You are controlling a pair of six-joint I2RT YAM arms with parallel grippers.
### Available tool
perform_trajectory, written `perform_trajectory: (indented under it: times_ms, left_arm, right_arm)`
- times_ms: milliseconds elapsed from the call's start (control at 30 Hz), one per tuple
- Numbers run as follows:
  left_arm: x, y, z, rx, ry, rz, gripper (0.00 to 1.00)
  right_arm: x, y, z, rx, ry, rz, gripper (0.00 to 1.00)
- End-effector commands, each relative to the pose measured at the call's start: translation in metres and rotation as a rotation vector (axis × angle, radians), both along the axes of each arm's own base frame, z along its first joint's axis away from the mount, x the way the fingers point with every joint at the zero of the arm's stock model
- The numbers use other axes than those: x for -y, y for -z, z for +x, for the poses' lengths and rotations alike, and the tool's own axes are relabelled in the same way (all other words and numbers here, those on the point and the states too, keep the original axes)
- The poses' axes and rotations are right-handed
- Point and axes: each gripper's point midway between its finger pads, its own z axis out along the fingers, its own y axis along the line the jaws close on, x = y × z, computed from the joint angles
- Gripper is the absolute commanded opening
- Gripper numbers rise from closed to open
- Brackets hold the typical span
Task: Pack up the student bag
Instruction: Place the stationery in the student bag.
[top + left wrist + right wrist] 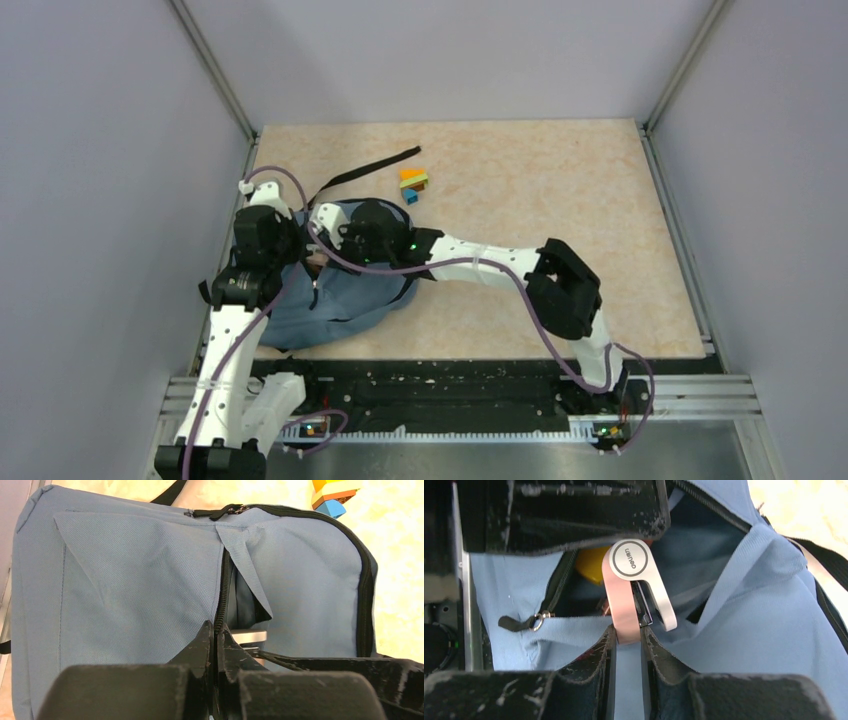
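The slate-blue student bag lies at the table's left side, its black-zippered opening spread apart. My left gripper is shut on the zipper edge of the opening and holds it up. My right gripper reaches across from the right. It is shut on a small pink and silver swivel-cased gadget, held by its pink end between the fingertips right at the bag's mouth. The silver end also shows in the left wrist view. A yellow object lies inside the bag.
A stack of orange, yellow, green and blue toy blocks sits on the table beyond the bag; it also shows in the left wrist view. A black strap trails toward the back. A zipper pull with a ring hangs at the opening's edge.
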Motion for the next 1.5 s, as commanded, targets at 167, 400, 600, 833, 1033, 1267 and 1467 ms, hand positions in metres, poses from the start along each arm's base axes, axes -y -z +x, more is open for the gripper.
perform_trajectory:
  times_ms: [167,400,600,833,1033,1267,1467]
  left_arm:
    - [0.015,-0.032,0.011,0.126,0.065,-0.049,0.0]
    - [0.016,-0.032,0.012,0.124,0.066,-0.049,0.0]
    - [0.015,-0.032,0.011,0.127,0.063,-0.048,0.0]
    - [0.014,-0.033,0.011,0.127,0.057,-0.045,0.0]
    - [0.012,-0.033,0.011,0.131,0.049,-0.041,0.0]
    - [0.011,-0.033,0.011,0.129,0.045,-0.039,0.0]
    - [0.014,-0.031,0.012,0.121,0.054,-0.044,0.0]
  right_arm:
    - [-0.051,-0.035,-0.009,0.016,-0.115,0.182,0.0]
    - [-0.068,-0.045,-0.012,-0.018,-0.138,0.301,0.0]
    - [-0.067,-0.051,-0.016,-0.026,-0.147,0.321,0.17]
    - [-0.049,-0.053,-0.015,-0.001,-0.108,0.307,0.48]
    - [-0.013,-0.072,-0.025,0.03,-0.077,0.306,0.67]
    - [0.058,-0.073,-0.026,0.011,0.109,0.25,0.78]
    - [0.14,-0.011,0.02,-0.054,0.626,0.023,0.79]
